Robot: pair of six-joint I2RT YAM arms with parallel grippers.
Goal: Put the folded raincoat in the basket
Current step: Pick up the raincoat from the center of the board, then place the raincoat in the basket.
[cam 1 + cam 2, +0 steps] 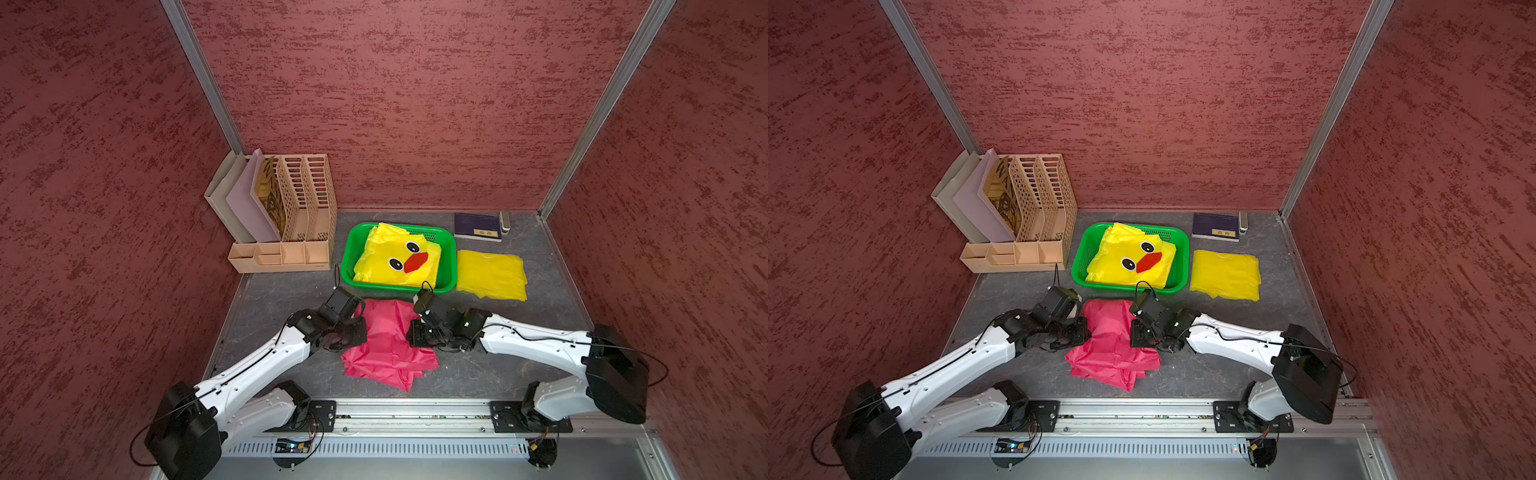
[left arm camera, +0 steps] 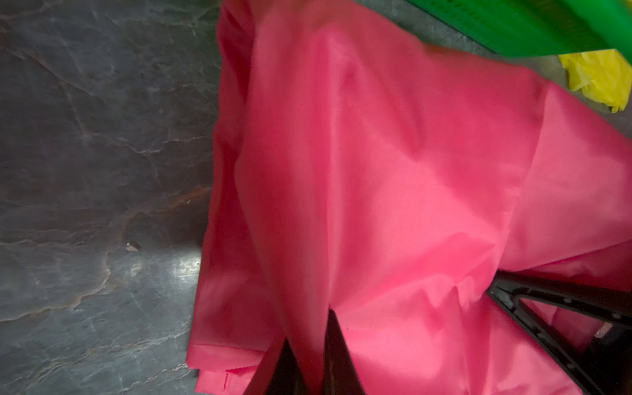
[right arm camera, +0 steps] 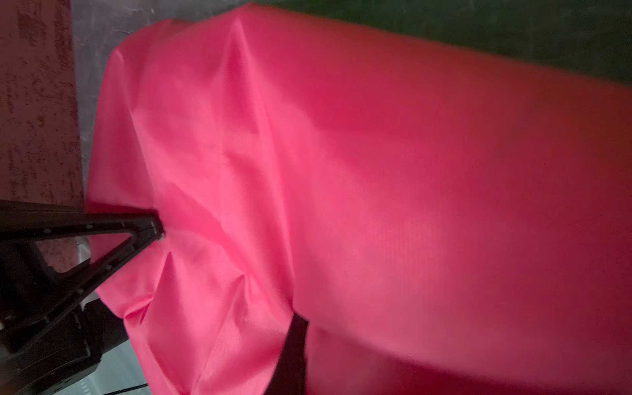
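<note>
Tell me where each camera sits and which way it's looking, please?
Top views: high over the robot's side of the table, looking down and forward at the green basket and pink raincoat; left arm and right arm show in both top views.
Left wrist: on the left arm, looking along its shut jaws into the pink raincoat, basket beyond.
Right wrist: on the right arm, looking along its shut jaws into the same raincoat.
Shared: each wrist view shows the raincoat and the other arm's jaws pinching it.
</note>
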